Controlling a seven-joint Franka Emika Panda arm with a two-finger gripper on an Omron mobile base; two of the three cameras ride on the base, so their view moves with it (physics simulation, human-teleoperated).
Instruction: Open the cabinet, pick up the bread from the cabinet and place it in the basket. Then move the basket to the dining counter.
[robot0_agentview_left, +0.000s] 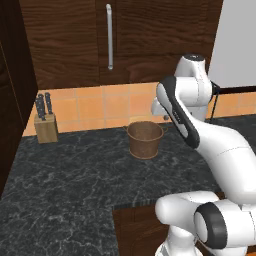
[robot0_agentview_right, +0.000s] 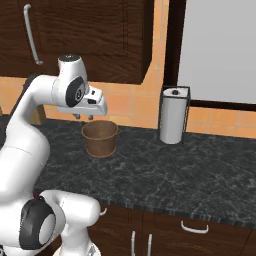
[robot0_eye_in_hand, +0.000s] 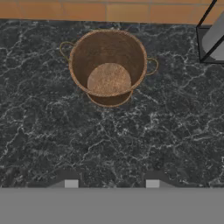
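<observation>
The hand (robot0_agentview_right: 85, 117) hangs above the black marbled table (robot0_agentview_right: 200, 165) in the right base view, just over the rim of the one woven basket (robot0_agentview_right: 100, 138); its fingers are tiny and dark there, and I cannot tell whether they are spread or pressed together. In that same view the basket stands upright with its mouth upward, tapering toward its base, and one paper-towel roll in a black wire holder (robot0_agentview_right: 173, 115) stands well to its right against the orange tiles. The dark wood cabinet (robot0_agentview_right: 90, 35) above is closed, its long silver bar handle (robot0_agentview_right: 31, 35) running vertically. In the left base view the basket (robot0_agentview_left: 145, 139) sits near the back of the table (robot0_agentview_left: 65, 185), its long axis vertical, small side handles out to left and right; one knife block (robot0_agentview_left: 46, 121) with dark knife handles stands well apart at the left, and the cabinet (robot0_agentview_left: 65, 40) shows one vertical handle (robot0_agentview_left: 109, 36). In the hand view, the basket (robot0_eye_in_hand: 108, 65) is seen from above, its round mouth open to the camera and its pale bottom bare, two loop handles on opposite sides; the two finger tips (robot0_eye_in_hand: 71, 183) rise at the bottom edge, apart from each other, with nothing between them.
</observation>
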